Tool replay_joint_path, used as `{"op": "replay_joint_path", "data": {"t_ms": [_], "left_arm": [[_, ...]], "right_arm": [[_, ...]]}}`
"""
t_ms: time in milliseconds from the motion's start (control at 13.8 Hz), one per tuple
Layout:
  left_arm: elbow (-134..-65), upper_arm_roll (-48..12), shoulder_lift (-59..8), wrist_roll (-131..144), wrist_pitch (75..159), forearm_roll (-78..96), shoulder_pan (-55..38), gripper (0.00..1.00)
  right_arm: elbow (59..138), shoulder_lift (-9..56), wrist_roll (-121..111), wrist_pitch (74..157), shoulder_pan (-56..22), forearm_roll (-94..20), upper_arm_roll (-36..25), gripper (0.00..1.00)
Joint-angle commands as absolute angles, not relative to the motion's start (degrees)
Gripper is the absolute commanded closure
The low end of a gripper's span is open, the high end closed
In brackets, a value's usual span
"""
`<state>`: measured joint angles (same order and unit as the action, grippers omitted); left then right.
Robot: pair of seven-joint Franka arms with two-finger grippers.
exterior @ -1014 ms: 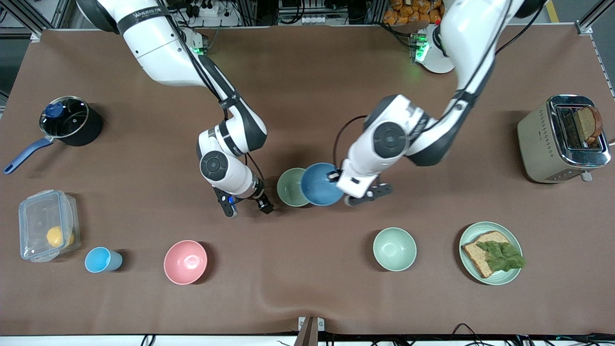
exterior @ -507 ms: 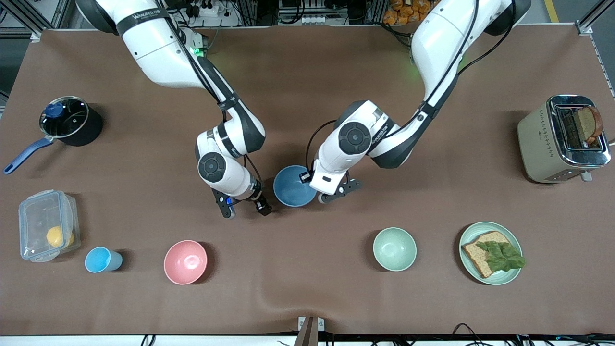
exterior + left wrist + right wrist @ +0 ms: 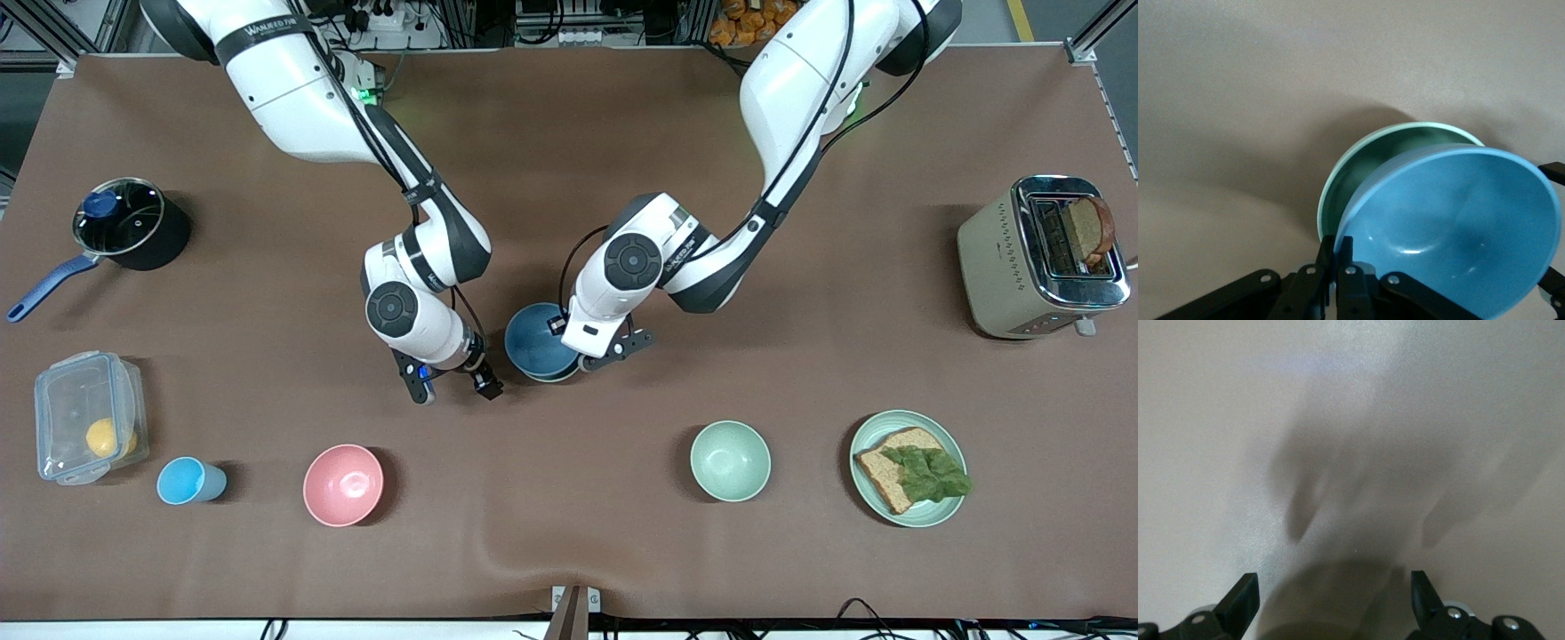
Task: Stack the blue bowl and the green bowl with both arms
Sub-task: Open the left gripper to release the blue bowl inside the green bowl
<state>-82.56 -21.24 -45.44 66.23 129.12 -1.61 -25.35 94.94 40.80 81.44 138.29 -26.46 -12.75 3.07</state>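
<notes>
Front view: the table [image 3: 569,551] carries two arms at its middle. The left gripper [image 3: 582,342] is clamped on the rim of the blue bowl [image 3: 533,342], which sits tilted in the green bowl [image 3: 1358,173], whose rim shows beneath it. Beside the bowls, toward the right arm's end, the right gripper [image 3: 453,387] waits over bare table, fingers [image 3: 1238,600] apart and empty.

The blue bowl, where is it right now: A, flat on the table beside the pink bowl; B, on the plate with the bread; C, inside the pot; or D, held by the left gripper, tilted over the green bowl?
D: the left gripper pinches the blue bowl by its rim, tilted over the green bowl.
</notes>
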Motion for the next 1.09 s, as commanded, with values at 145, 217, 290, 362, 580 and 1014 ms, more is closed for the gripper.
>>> {"op": "replay_joint_path", "data": {"t_ms": [145, 217, 290, 362, 580, 1014], "left_arm": [[-81.1, -20.6, -46.5, 67.1, 129.1, -1.2, -26.1, 1.00], [-81.1, -20.7, -46.6, 67.1, 129.2, -1.2, -26.1, 1.00], [-81.1, -20.6, -46.8, 67.0, 129.2, -1.2, -26.1, 1.00], [-81.1, -20.6, -46.8, 67.0, 129.2, -1.2, -26.1, 1.00], [-81.1, -20.6, -46.5, 67.1, 129.2, -1.1, -25.8, 0.36], [-81.6, -19.0, -38.8, 67.0, 125.2, -2.8, -23.1, 0.00]], "right_arm": [[93.8, 41.5, 81.2, 138.3, -26.3, -12.9, 3.5, 0.00], [93.8, 41.5, 81.2, 138.3, -26.3, -13.0, 3.6, 0.00], [93.8, 41.4, 81.2, 138.3, -26.7, -12.9, 3.5, 0.00], [93.9, 41.4, 81.7, 138.3, -27.2, -12.9, 3.5, 0.00], [93.8, 41.4, 81.5, 137.9, -26.0, -13.8, 3.7, 0.00], [93.8, 41.5, 83.8, 138.2, -27.0, -17.2, 3.7, 0.00]]}}
